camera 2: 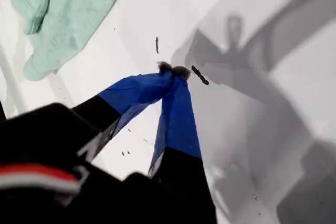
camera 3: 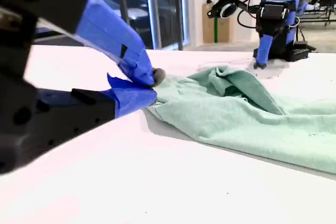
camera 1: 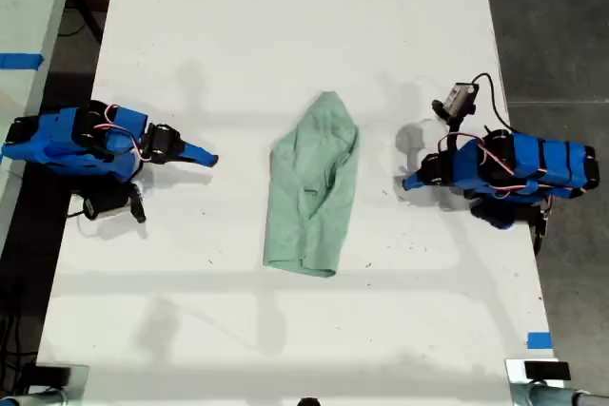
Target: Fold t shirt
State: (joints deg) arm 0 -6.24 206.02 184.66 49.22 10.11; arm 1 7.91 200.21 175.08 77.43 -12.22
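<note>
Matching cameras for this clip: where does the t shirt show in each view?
Exterior view: the t shirt lies mid-table, between the two arms.
First wrist view: part of the t shirt shows, cut by the frame's edge, clear of my first gripper.
Second wrist view: the t shirt spreads just beyond my second gripper.
Shared landmark: the white table beneath it.

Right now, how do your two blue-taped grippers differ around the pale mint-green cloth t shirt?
My first gripper points steeply down at the white table; my second gripper lies low, almost level with it. In the exterior view, my first gripper is right of the pale mint-green t shirt, my second gripper left. Both are shut and empty.
</note>
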